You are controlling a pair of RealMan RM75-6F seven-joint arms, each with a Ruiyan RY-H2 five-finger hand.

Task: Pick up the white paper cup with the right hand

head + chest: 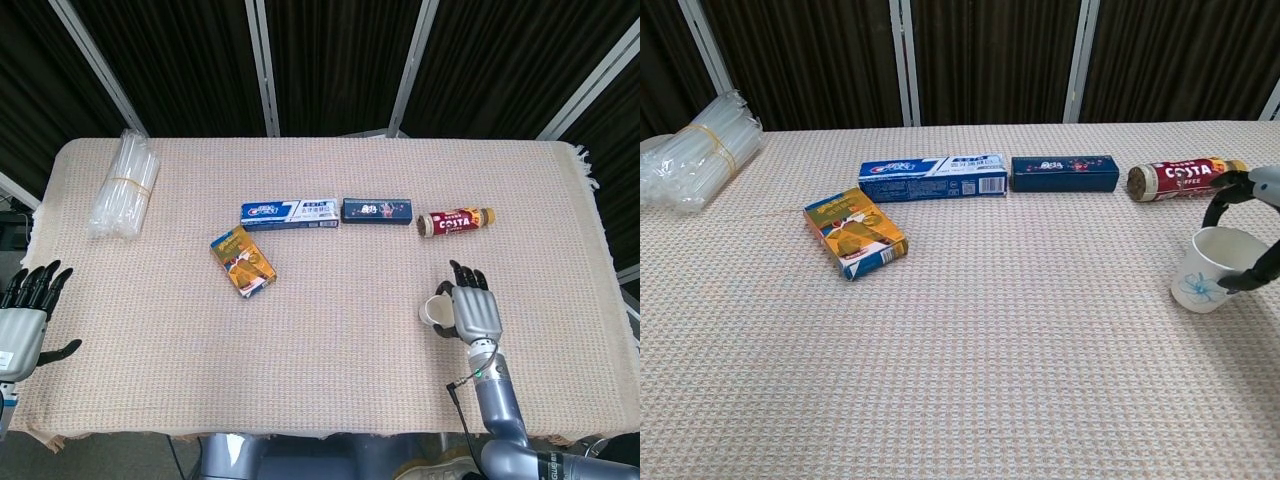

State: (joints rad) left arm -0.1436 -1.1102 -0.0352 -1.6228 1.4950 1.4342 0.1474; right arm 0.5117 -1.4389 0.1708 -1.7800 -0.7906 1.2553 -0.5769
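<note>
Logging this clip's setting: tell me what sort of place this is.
Probably a lab test bench, not a home: a cloth-covered table ringed by black curtains on metal poles, with a toothpaste box and Costa bottle laid out as props.

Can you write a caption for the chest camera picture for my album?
The right hand curls around the white cup on the table.

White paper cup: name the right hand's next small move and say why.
Probably close the fingers firmly, then lift. The right robot hand already brackets the white paper cup, which sits tilted; whether the grip is complete is unclear.
</note>
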